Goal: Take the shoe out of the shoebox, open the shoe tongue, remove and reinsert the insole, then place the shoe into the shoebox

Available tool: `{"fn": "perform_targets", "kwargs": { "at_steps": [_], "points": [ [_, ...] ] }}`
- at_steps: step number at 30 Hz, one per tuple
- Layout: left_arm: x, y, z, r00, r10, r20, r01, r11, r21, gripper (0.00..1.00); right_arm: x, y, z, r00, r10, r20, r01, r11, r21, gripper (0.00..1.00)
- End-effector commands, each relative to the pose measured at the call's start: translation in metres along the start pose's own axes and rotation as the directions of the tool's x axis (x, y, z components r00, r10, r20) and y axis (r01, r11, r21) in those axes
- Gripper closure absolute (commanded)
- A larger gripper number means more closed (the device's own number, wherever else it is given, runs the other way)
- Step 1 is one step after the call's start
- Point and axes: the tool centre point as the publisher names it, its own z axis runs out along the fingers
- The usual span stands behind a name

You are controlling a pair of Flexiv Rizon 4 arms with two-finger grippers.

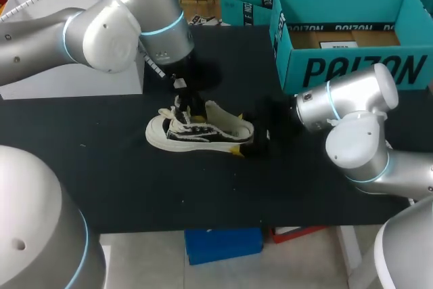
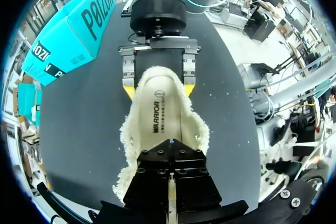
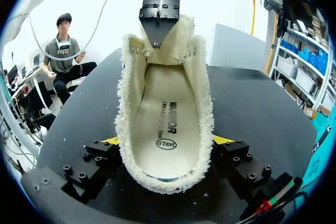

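Your shoe (image 1: 199, 133) stands on its sole mid-frame in the head view, on the black desk (image 1: 101, 167), out of the teal shoebox (image 1: 358, 69) at the upper right. The box's front wall carries large black lettering, and a white label lies inside it. Dark print runs along the shoe's cream insole (image 3: 168, 124), with a small oval stamp toward the heel.

Your left arm (image 1: 81, 32) enters from the upper left and bends down over the shoe. Your left fingers (image 2: 170, 150) are pinched together on the tongue (image 3: 181, 32), holding it upright.

Your right arm (image 1: 358, 133) comes in from the lower right, lying low and level. Your right fingers (image 3: 231, 153) are spread wide, one yellow tip pressed to each side of the heel.
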Motion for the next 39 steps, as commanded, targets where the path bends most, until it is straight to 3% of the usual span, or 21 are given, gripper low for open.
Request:
{"fn": "perform_targets", "kwargs": {
  "at_steps": [1,20,23,31,39],
  "points": [
    [-0.002,-0.004,-0.006,0.999,0.018,-0.029,-0.018,1.000,0.005,1.00,0.000,-0.003,0.001,1.000,0.001,0.000,-0.001,1.000,0.000,1.00],
    [-0.002,-0.004,-0.006,0.999,0.018,-0.029,-0.018,1.000,0.005,1.00,0.000,-0.003,0.001,1.000,0.001,0.000,-0.001,1.000,0.000,1.00],
    [0.013,-0.011,0.002,0.998,0.031,-0.049,-0.029,0.999,0.045,1.00,0.000,-0.003,0.001,1.000,0.001,0.000,-0.001,1.000,0.000,1.00],
    [0.024,-0.027,0.009,0.997,0.034,-0.062,-0.034,0.999,0.012,1.00,0.000,-0.003,0.001,1.000,0.001,0.000,-0.001,1.000,0.000,1.00],
    [0.017,-0.024,-0.005,0.997,0.004,-0.073,-0.008,0.998,-0.058,1.00,0.000,-0.003,0.001,1.000,0.001,0.000,-0.001,1.000,0.000,1.00]
  ]
}}
